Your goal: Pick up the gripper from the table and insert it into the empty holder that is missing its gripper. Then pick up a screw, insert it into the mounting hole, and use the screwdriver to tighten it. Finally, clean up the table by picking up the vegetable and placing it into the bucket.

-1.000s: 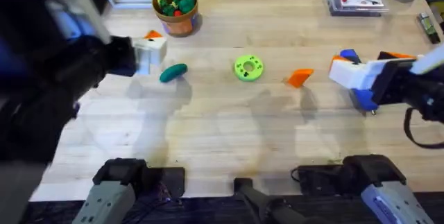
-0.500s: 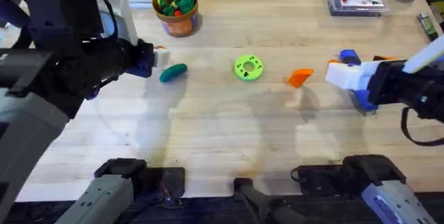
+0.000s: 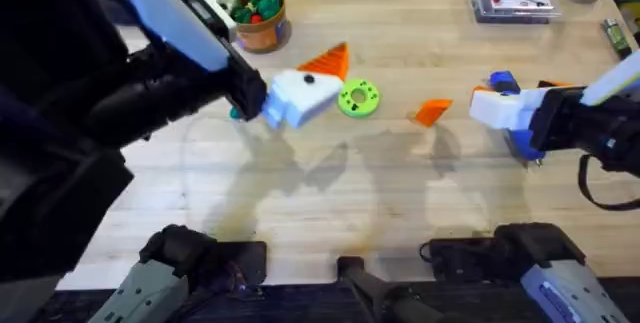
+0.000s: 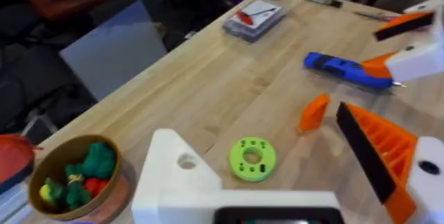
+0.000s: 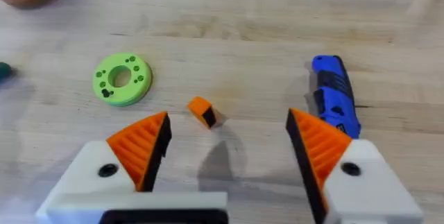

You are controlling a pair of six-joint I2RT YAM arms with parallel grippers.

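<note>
Gripper (image 3: pixel 432 112), the loose orange wedge, lies right of the green disc (image 3: pixel 358 97) between both open, empty grippers, left gripper (image 3: pixel 318 81) and right gripper (image 5: pixel 229 151); a skewed pinch could flick it away.

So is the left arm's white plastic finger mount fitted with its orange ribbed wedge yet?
No. The white holder is bare, while the loose orange ribbed gripper lies on the wooden table beside the lime-green disc.

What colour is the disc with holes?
Lime green; the disc shows best in the right wrist view.
</note>
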